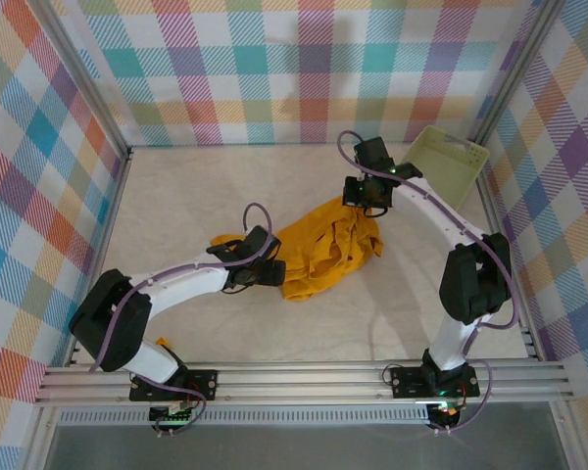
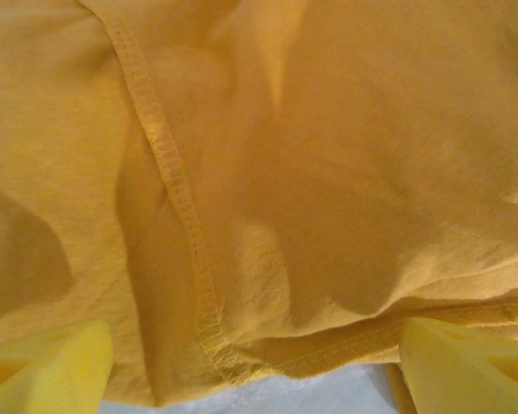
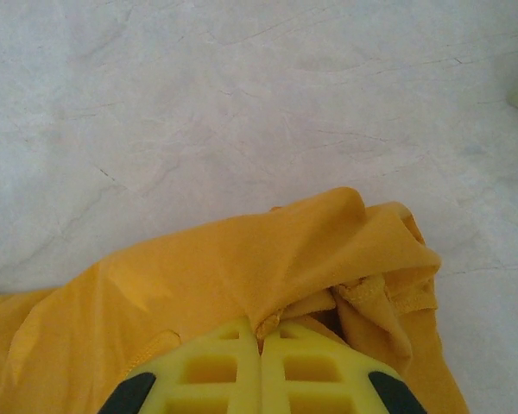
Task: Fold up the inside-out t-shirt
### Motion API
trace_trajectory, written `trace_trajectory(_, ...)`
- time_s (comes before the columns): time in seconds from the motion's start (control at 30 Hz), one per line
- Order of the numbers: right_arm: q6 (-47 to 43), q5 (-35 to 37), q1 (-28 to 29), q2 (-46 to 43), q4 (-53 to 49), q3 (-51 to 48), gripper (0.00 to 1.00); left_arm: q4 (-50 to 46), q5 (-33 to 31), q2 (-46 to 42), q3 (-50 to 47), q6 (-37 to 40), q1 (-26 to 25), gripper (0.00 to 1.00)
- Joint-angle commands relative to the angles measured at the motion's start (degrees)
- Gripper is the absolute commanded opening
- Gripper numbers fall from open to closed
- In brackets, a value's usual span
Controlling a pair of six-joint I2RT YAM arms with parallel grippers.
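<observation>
No fold is made yet: the inside-out t-shirt (image 1: 323,253) lies crumpled mid-way across the bench (image 1: 176,196), the right hand (image 3: 261,341) closed on a pinch of its far edge, the left hand (image 2: 255,362) spread wide just over the cloth.

There's the pale green basket (image 1: 449,162) tucked at an angle in the far right corner, plaid walls (image 1: 274,69) all round, wrinkled off-white table cover (image 1: 186,196) underneath, aluminium rails (image 1: 304,377) along the near edge.

Top view looks down from behind; both wrist views sit close; all share the t-shirt (image 1: 323,257).
</observation>
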Motion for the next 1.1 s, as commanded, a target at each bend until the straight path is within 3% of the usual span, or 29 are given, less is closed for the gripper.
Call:
trace_trajectory(0.0,-0.56,0.88,-0.49,-0.02,0.82,-0.52,0.06,2.76,1.25,1.89,-0.60,-0.24,-0.47,0.79)
trace_trajectory(0.33,-0.60,1.70,-1.29,-0.28,1.03,-1.54,0.06,4.05,0.68,6.99,1.10,-0.20,-0.37,0.36)
trace_trajectory(0.53,-1.35,3.82,-1.46,-0.66,0.32,-1.74,0.06,3.20,-2.06,4.25,1.42,-0.53,-0.38,0.01)
trace_trajectory(0.63,-2.42,3.65,-1.66,-2.03,0.61,-2.72,0.11,1.88,-6.43,-1.15,1.13,-1.58,-0.15,0.00)
trace_trajectory(0.73,-3.60,2.57,-2.11,-3.74,1.80,-5.13,0.23,-0.64,-11.32,-8.49,0.08,-5.06,2.53,0.00)
trace_trajectory(0.93,-4.21,-5.99,-5.61,-7.63,6.65,-12.68,0.46,-1.17,-6.10,-15.16,-2.79,-6.65,12.80,0.00)
trace_trajectory(1.07,-4.33,-10.76,-8.24,-11.30,10.92,-17.73,0.51,-1.21,-4.06,-14.78,-3.34,-5.38,15.20,0.00)
